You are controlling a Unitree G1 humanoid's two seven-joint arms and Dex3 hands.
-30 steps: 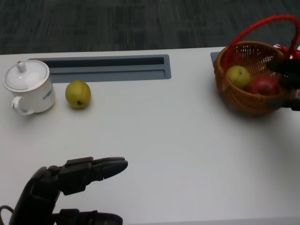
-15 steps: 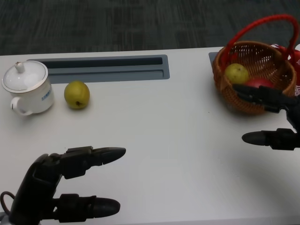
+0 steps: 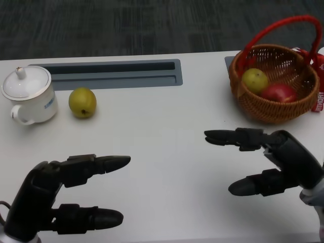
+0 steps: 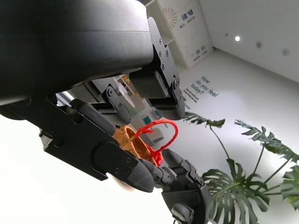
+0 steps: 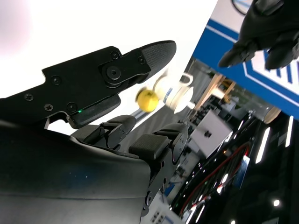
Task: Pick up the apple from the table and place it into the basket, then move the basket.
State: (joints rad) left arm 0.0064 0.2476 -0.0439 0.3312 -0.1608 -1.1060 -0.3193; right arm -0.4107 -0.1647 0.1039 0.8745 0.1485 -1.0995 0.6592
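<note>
A wicker basket (image 3: pixel 263 109) with a red handle stands at the table's far right; a red apple (image 3: pixel 277 93) and a yellow-green fruit (image 3: pixel 255 80) lie inside it. My right hand (image 3: pixel 273 162) hovers open in front of the basket, well apart from it, holding nothing. At the lower left my left hand (image 3: pixel 61 200) is also open and empty. In the left wrist view the basket (image 4: pixel 128 140) shows beyond my left fingers (image 4: pixel 126 168), with my right hand (image 4: pixel 184 184) beside it.
A yellow-green pear (image 3: pixel 82 102) lies at the left next to a white lidded mug (image 3: pixel 28 93). A grey recessed tray (image 3: pixel 114 73) runs along the far edge. A red-and-white packet (image 3: pixel 318 81) sits behind the basket. The right wrist view shows the pear (image 5: pixel 146 100) and mug (image 5: pixel 180 95).
My right hand has drawn back from the basket toward the front edge, empty, leaving the red apple inside. The left hand has shifted slightly.
</note>
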